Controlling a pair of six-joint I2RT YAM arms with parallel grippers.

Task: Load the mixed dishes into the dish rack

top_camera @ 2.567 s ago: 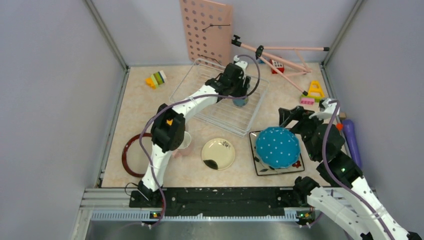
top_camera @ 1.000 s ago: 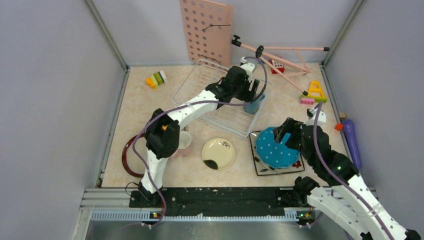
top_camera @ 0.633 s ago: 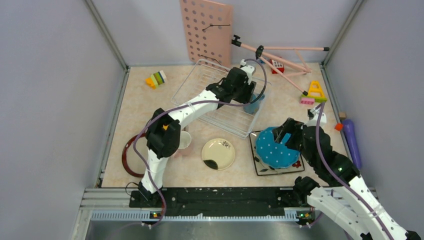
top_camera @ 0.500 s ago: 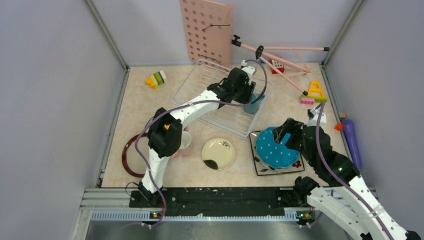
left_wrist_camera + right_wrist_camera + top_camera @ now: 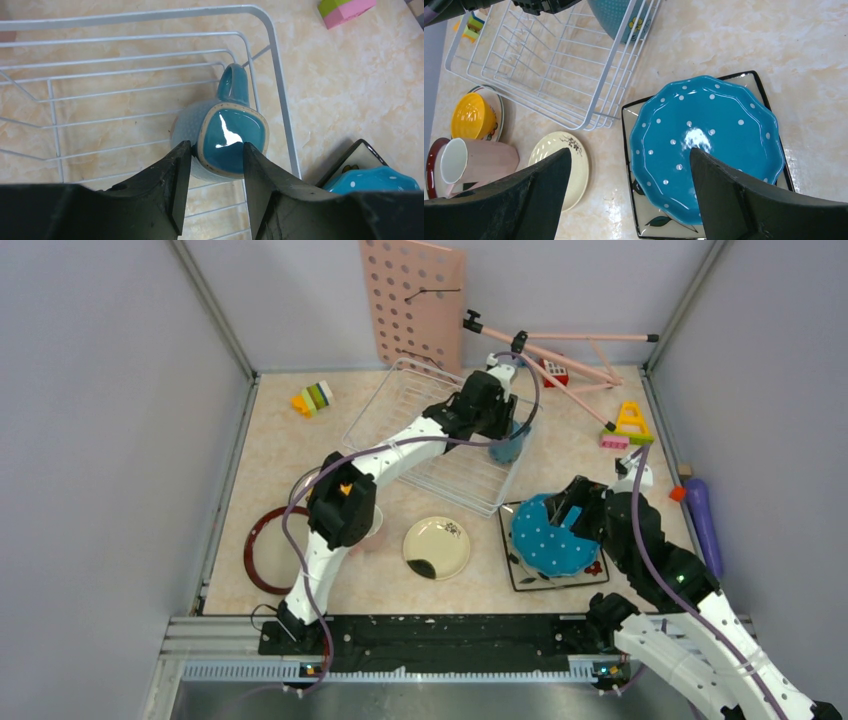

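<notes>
The white wire dish rack [image 5: 420, 410] stands at the back centre. My left gripper [image 5: 492, 410] reaches into its right corner, shut on the blue cup [image 5: 232, 135], which tilts against the rack's side wire [image 5: 272, 60]. The cup also shows in the top view [image 5: 507, 447]. My right gripper [image 5: 629, 150] is open and empty, well above the teal polka-dot plate [image 5: 709, 145], which lies on the square flowered plate [image 5: 659, 220]. To the left lie the cream plate [image 5: 559, 167], the upright pink cup [image 5: 479, 160], the orange-yellow bowl [image 5: 474, 115] and the dark-red-rimmed plate [image 5: 268, 550].
A pink pegboard [image 5: 412, 300] leans on the back wall. A pink folding stand [image 5: 560, 345] lies at the back right. Toy blocks sit at the back left [image 5: 313, 398] and at the right [image 5: 628, 425]. A purple object [image 5: 702, 520] lies by the right wall.
My left gripper closed on the blue cup in the rack's right corner. My right gripper came down over the teal plate and has since held still.
</notes>
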